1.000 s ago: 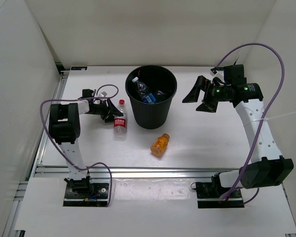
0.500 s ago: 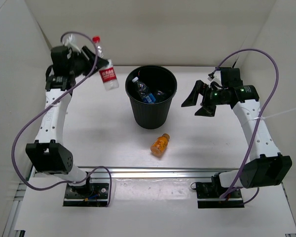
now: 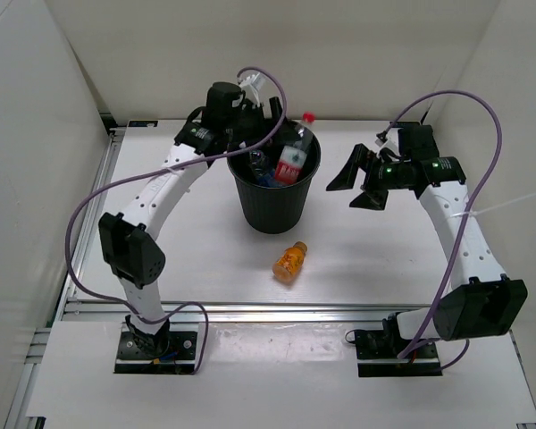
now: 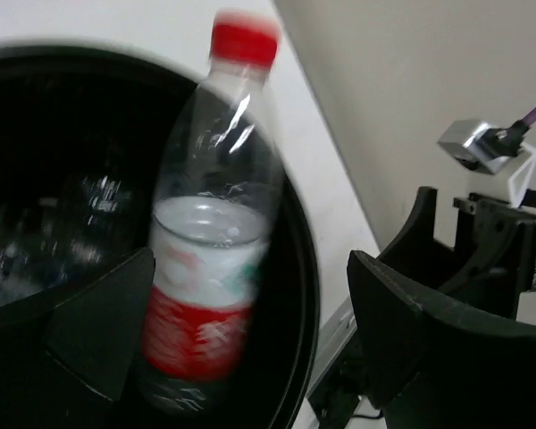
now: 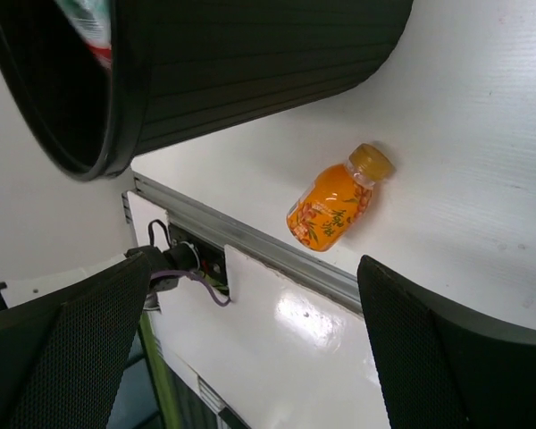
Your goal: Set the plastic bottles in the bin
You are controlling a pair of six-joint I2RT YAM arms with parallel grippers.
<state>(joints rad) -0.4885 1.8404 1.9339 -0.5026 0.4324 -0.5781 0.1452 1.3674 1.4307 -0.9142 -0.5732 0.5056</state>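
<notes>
- Left arm point(image 3: 161, 192): one of two arms. It rises from its base at the near left edge, arches up and over the table point(image 3: 179, 250), and ends above the far rim of the bin.
- Left gripper point(image 4: 250, 286): the jaws are spread wide, wider than the bottle between them. There is a clear gap on the bottle's right side, so nothing is clamped.
- Bin point(image 3: 272, 213): one round black bin stands upright at the middle of the table, towards the far side.
- Red-labelled bottle point(image 3: 291, 161): one. It is tilted in the bin's mouth, with its lower body below the rim and its red cap above the far right edge. The wrist view shows it blurred.
- Other bottles in the bin point(image 3: 266, 175): at least two lie deep inside, and one has a blue label. The exact count cannot be told.
- Orange bottle point(image 3: 290, 260): one lies on its side on the table, just in front of the bin and apart from it.
- Right arm point(image 3: 464, 241): it rises from the near right edge and bends inwards towards the bin.
- Right gripper point(image 3: 358, 184): it hangs in the air to the right of the bin, with its jaws far apart and empty.
</notes>
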